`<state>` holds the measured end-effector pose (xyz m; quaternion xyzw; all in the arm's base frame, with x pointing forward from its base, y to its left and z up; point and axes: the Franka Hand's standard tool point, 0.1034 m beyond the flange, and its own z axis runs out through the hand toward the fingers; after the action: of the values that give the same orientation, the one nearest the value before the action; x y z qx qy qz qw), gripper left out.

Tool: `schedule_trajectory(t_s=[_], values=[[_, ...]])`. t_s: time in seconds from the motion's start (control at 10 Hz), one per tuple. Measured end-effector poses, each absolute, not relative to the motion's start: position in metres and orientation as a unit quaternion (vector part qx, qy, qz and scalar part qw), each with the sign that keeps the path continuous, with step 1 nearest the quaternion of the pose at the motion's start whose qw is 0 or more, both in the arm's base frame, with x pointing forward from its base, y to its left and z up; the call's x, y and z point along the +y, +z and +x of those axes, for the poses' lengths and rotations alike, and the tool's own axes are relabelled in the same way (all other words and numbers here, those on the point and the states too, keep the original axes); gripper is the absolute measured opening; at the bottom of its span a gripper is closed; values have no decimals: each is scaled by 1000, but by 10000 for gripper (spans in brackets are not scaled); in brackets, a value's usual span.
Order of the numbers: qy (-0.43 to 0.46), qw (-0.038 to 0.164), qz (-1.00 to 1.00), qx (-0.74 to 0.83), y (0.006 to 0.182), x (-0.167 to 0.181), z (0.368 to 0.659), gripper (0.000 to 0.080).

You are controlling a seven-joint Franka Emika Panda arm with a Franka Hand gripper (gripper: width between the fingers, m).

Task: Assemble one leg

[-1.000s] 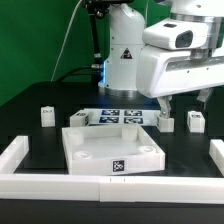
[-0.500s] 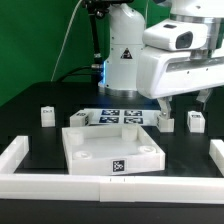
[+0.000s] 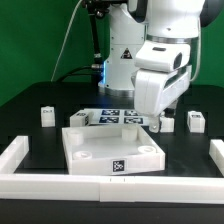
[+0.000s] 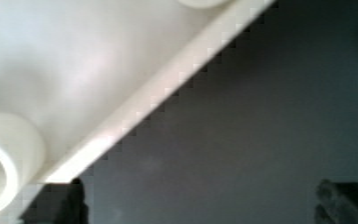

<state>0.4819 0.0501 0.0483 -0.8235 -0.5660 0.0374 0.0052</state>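
**Jaws spread over the dark tabletop, one leg just below the hand**

Only the wrist view settles the jaws' state. Two dark fingertips stand far apart with bare black tabletop between them, pinching nothing. It also shows, blurred, a white part with a pale slanting edge and two round features.

Only the exterior view shows the layout. The leg stands upright just under the hand, near the far corner of the white tray-like part on the exterior view's right. A second leg stands beside it, a third leg and a fourth leg well apart toward the exterior view's left. The marker board lies behind the tray.

The tags carry black-and-white square patterns; one tag faces front on the tray wall.

The arm reaches down, its hand nearly plumb.
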Motion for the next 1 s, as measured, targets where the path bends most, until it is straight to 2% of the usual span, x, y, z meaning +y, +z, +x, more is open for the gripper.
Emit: schedule_trajectory(t_s=[0.5, 0.7, 1.0], values=[[37, 5, -826, -562, 48, 50, 481, 650], [32, 9, -750, -660, 49, 27, 463, 650], [30, 18, -630, -776, 51, -17, 461, 650]])
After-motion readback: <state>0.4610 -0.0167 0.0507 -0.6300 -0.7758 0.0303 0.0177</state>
